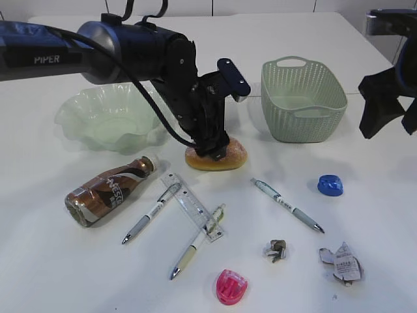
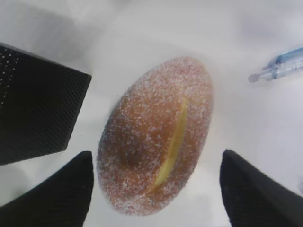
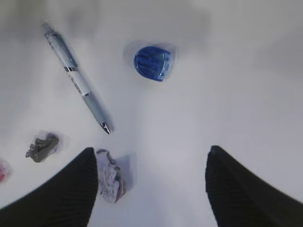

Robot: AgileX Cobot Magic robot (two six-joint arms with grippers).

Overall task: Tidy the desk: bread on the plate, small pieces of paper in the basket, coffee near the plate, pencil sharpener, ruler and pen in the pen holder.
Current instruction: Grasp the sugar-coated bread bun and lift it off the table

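Take the bread [image 1: 216, 155] as your landmark; it lies on the white tabletop [image 1: 365, 195], near the middle. Far to its left you have the pale green plate [image 1: 107, 117], with nothing on it. Left of the bread and nearer you, the coffee [image 1: 109, 190] lies on its side, cap pointing toward the bread. Just in front of the bread, slightly left, a pen [image 1: 151, 212], the clear ruler [image 1: 192, 207] and a second pen [image 1: 198, 240] lie close together, the second pen crossing the ruler's near end. Further forward sits the pink sharpener [image 1: 231, 287].

Your left claw [image 1: 212, 147] is down over the bread. In the left wrist view its fingers [image 2: 57, 198] stand wide apart on either side of the sugared loaf [image 2: 156, 137], not pressing on it as far as you can see; it has hold of nothing.

Behind the bread to the right stands the green basket [image 1: 303, 101]. In front and to the right lies a third pen [image 1: 287, 205], then a small grey paper scrap [image 1: 275, 250], a larger crumpled scrap [image 1: 341, 263], and the blue sharpener [image 1: 330, 185].

Your right claw [image 1: 389, 111] hangs in the air far right of the bread, spread wide and carrying nothing; its wrist view looks down on the blue sharpener [image 3: 152, 63].
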